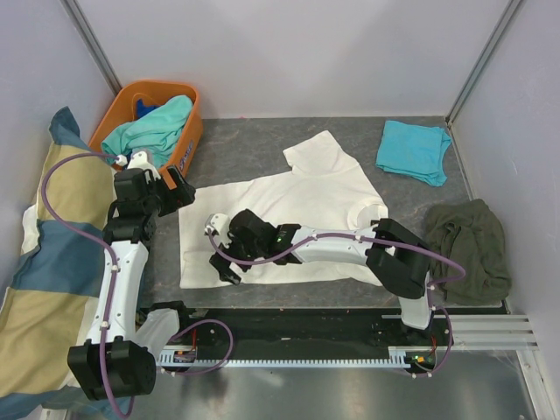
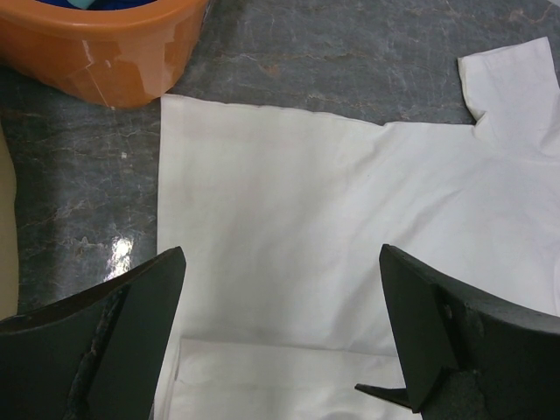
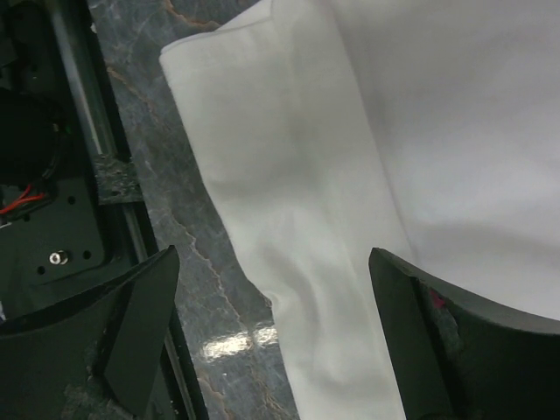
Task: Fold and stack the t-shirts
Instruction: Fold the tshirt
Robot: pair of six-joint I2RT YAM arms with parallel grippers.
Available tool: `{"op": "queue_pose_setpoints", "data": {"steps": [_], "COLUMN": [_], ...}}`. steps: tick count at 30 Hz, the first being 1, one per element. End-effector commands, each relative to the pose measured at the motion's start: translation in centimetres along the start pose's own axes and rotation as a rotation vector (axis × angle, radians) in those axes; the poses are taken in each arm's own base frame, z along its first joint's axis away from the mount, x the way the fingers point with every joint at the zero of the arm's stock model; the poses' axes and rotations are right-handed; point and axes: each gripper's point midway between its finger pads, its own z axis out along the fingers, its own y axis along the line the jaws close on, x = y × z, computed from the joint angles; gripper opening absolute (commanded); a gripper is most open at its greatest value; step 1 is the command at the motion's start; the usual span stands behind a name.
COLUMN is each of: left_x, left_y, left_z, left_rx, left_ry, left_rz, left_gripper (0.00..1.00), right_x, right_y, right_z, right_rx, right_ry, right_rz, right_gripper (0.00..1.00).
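A cream-white t-shirt (image 1: pixel 297 206) lies spread flat in the middle of the table, one sleeve pointing to the back. Its near edge is folded over into a strip (image 3: pixel 280 166). My right gripper (image 1: pixel 224 255) hovers open over the strip's left end, nothing between its fingers (image 3: pixel 131 324). My left gripper (image 1: pixel 179 188) hangs open above the shirt's far left corner (image 2: pixel 350 219), empty. A turquoise t-shirt (image 1: pixel 414 150) lies folded at the back right. A mint-green one (image 1: pixel 153 129) and a blue one fill the orange basket (image 1: pixel 188 140).
An olive-green garment (image 1: pixel 470 248) lies crumpled at the right edge. The yellow-and-blue checked pillow (image 1: pixel 44 262) leans along the left side. The arms' black mounting rail (image 1: pixel 332 328) runs along the near edge, close beside the folded strip (image 3: pixel 79 175).
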Motion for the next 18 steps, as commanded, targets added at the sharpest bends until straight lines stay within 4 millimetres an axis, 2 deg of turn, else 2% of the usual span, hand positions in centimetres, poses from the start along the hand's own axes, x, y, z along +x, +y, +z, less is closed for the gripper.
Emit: {"op": "queue_pose_setpoints", "data": {"steps": [1,5,13,18], "left_x": [-1.3,-1.2,-0.7,-0.7], "left_y": [0.2,0.3,0.4,0.4], "left_z": [-0.4,-0.3,0.0,0.0], "left_rx": [-0.01,-0.013,-0.008,-0.011], "left_ry": [-0.044,-0.042,-0.029,-0.03], "left_rz": [0.031,0.031,0.025,0.027], "left_gripper": [1.0,1.0,1.0,1.0], "right_x": [-1.7,-0.5,2.7,3.7], "right_y": [2.8,3.5,3.7,3.4], "right_z": [-0.3,0.2,1.7,2.3], "right_rx": [-0.137,-0.18,-0.206,-0.197], "right_ry": [-0.049,-0.028,0.043,0.064], "right_rz": [0.026,0.058,0.108,0.115], "right_gripper": [0.98,0.98,0.98,0.98]}}
